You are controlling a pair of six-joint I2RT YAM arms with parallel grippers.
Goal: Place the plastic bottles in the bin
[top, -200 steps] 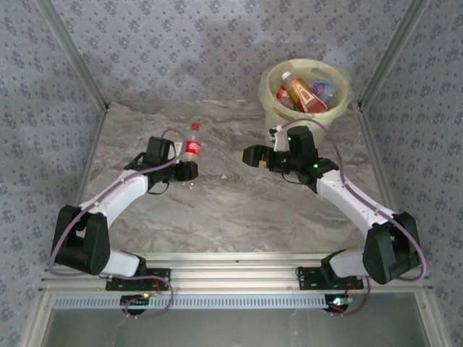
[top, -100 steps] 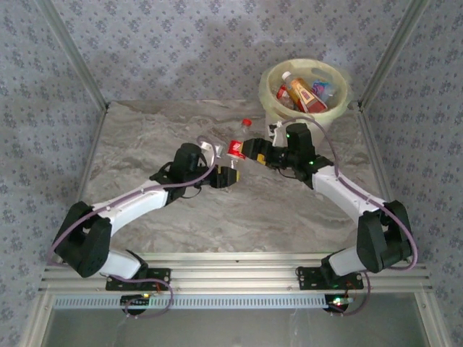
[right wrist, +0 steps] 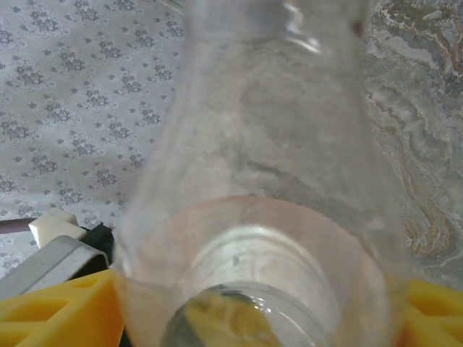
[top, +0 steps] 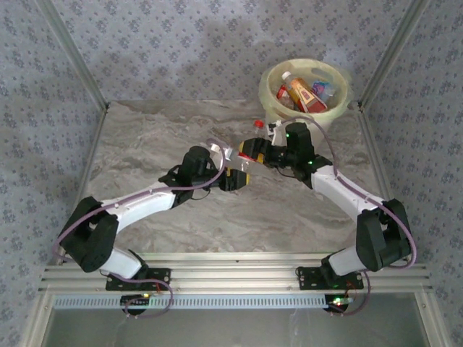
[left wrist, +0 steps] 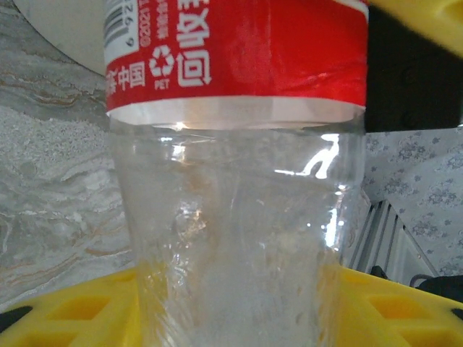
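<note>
Over marble table (top: 145, 137), bottle (top: 248, 150) aslant (cap (top: 258, 124) far-right)

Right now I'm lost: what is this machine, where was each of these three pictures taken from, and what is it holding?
These are two robot arms bolted to the near edge of a marble-patterned table. Each ends in a two-fingered pincer. The wide picture comes from a fixed camera above and behind them. The two close-ups come from small cameras on the wrists, so the yellow shapes at their lower edges are the pincers' own fingers.

The arms meet mid-table at one clear bottle with a red label and cap. The left pincer is shut on it. It also sits between the fingers of the right pincer, but I cannot tell whether they grip it. At the far right stands a pale yellow bin with several bottles inside.
</note>
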